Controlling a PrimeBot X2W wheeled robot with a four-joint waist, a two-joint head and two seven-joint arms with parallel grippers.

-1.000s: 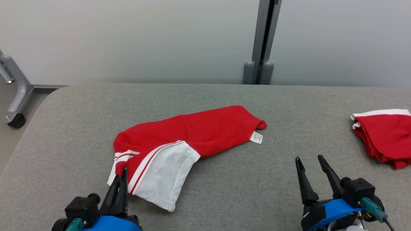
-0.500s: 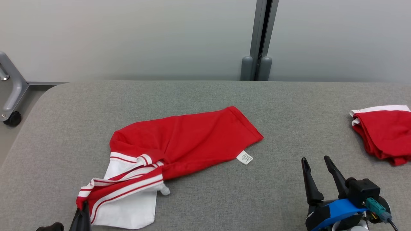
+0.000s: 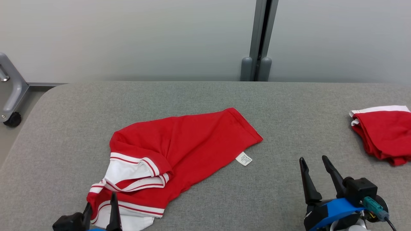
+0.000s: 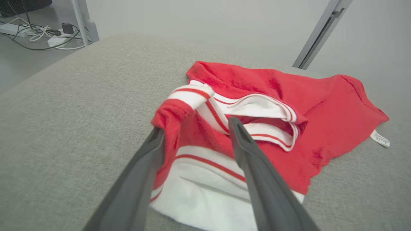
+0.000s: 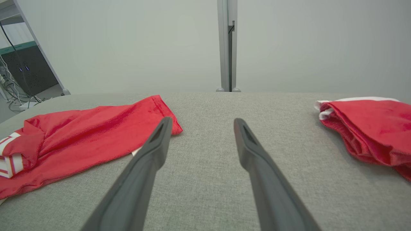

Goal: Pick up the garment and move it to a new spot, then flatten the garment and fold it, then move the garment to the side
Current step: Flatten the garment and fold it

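The left gripper (image 3: 100,213) has just let go; its fingers (image 4: 141,179), pinched on the striped hem (image 3: 135,208) a second ago, now stand spread either side of it, having dragged it toward 7 o'clock; the garment (image 3: 192,138) lies rumpled on the table (image 3: 64,128), from centre out to 7 o'clock; the move looks done, and flattening comes next. The right gripper (image 3: 313,159) sits at 5 o'clock, fingers spread, empty. Count: two red garments, the second garment (image 3: 382,134) folded at 3 o'clock; two grippers; one label (image 3: 244,158).

Probably a robotics lab, grey padded table (image 3: 289,106), bare partition wall (image 3: 128,38), loose floor cables (image 4: 41,32), wheeled metal frame (image 3: 14,99)
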